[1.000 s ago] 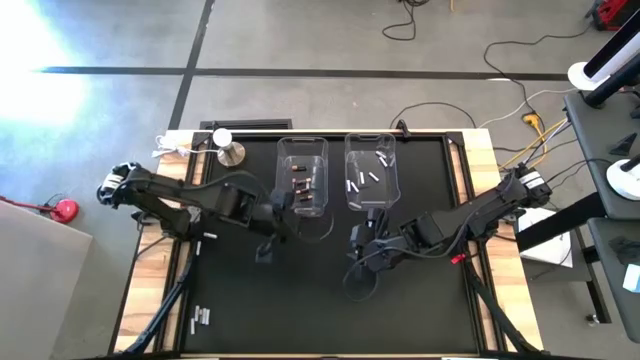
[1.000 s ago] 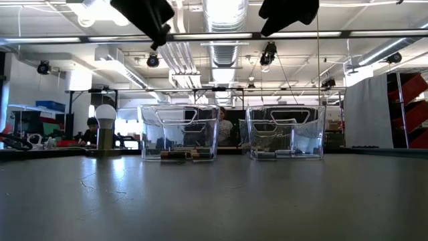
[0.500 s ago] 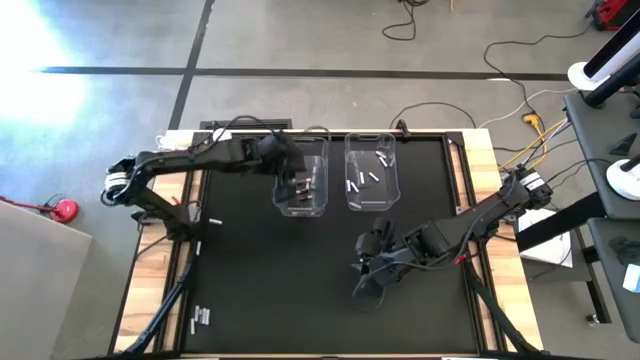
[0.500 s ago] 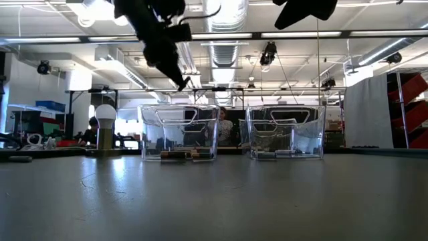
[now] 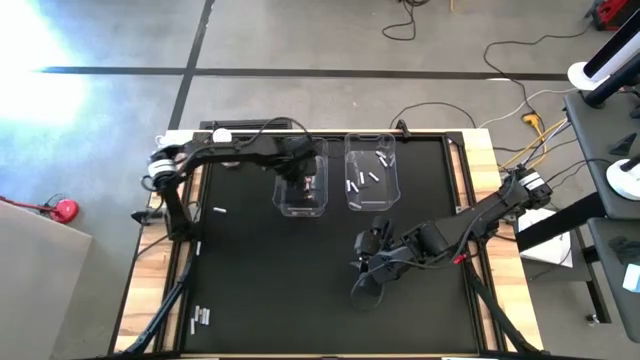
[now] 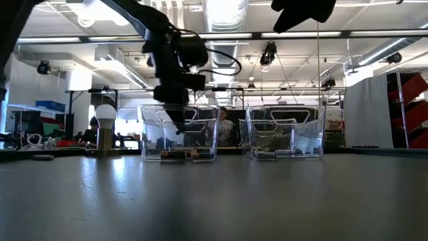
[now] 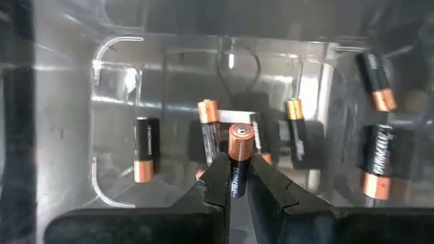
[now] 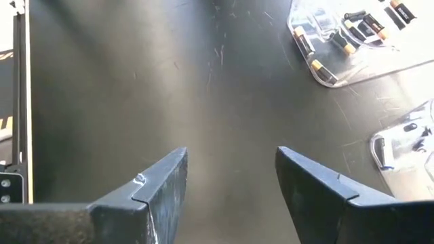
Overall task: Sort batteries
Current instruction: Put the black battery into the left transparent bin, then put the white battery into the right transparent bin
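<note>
A: What was nearest the left wrist camera?

B: The left gripper (image 7: 239, 177), its dark fingers clamped on a copper-topped battery (image 7: 240, 152) standing on end between them, black body below the copper cap. It hung right over the left clear bin (image 5: 302, 195).

A: So the step was the drop?

B: I judged so. To do it well, the jaws needed only a small release while the cell sat over the middle of the bin's floor, away from the walls. A round cell rolls, and hard plastic gives it a bounce, so the lower the release the better.

A: And below it?

B: The dark batteries (image 7: 144, 149) lay flat on the glossy, see-through bottom, each black with a copper end, loosely scattered. The bin had rounded corners and threw back a lot of glare.

A: The other arm?

B: The right gripper (image 8: 230, 176) waited over bare matte black mat (image 5: 250, 290), fingers spread with nothing between them, near the table's middle front.

A: Farther out?

B: The right clear bin (image 5: 371, 172) held pale cells (image 5: 374, 177), slim and whitish. A few more pale ones (image 5: 201, 318) lay loose at the table's front left corner, well apart from both bins.
</note>
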Robot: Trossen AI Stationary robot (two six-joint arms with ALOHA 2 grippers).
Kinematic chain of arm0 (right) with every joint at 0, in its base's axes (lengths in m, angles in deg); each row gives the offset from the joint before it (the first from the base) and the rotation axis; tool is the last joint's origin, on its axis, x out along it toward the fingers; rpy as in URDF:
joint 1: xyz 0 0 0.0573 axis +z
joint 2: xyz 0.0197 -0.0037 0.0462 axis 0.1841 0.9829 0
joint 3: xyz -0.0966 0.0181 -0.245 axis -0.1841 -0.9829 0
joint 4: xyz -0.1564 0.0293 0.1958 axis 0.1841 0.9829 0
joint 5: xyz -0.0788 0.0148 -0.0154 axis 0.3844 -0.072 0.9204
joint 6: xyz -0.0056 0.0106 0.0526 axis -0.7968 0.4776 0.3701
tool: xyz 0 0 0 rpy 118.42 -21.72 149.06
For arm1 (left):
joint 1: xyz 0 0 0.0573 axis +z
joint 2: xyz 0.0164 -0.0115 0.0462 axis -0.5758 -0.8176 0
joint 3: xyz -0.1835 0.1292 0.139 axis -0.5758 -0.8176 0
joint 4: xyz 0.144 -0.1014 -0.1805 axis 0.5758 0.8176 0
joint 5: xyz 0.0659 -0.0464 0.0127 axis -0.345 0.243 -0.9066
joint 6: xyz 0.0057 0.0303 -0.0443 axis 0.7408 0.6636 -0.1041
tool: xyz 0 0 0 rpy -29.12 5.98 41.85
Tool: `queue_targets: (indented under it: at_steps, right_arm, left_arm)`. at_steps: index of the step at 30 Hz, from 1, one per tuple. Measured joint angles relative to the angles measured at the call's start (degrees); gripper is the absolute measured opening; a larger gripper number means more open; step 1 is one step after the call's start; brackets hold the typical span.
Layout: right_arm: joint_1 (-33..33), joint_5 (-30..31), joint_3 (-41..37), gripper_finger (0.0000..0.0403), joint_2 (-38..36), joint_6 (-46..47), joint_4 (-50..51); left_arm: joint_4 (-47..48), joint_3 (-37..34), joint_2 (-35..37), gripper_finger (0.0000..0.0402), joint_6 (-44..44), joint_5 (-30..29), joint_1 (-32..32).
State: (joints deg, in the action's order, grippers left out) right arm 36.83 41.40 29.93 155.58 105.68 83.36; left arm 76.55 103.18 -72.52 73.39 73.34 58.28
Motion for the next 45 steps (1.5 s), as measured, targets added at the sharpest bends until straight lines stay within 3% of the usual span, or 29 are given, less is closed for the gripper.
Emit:
queue_targets:
  at_steps: [17,26,31,36,41,45]
  right_arm:
    - [-0.3,-0.1,-3.1,0.0215,0.0,-1.7,0.1]
    - [-1.0,-5.2,-2.9,0.0215,0.0,-1.3,0.1]
    - [-1.5,-5.0,-2.5,0.0215,0.0,2.8,0.0]
    - [-1.4,-8.7,-2.5,0.0215,0.0,5.0,0.8]
    - [-1.4,-10.1,-2.5,0.0215,0.0,7.8,4.1]
    - [-1.4,-10.1,-2.5,0.0215,0.0,8.2,5.8]
  left_arm:
    - [11.5,16.4,-18.2,0.0018,-2.0,5.4,1.5]
    - [18.1,22.0,-21.0,0.0086,-2.6,4.4,1.5]
    - [23.3,26.7,-17.4,0.0131,-2.0,2.9,1.2]
    - [36.8,28.7,-9.9,0.0147,1.4,0.7,1.0]
    - [46.5,26.5,0.8,0.0142,1.8,-9.5,1.1]
    - [47.9,21.7,9.2,0.0139,2.2,-11.2,1.1]
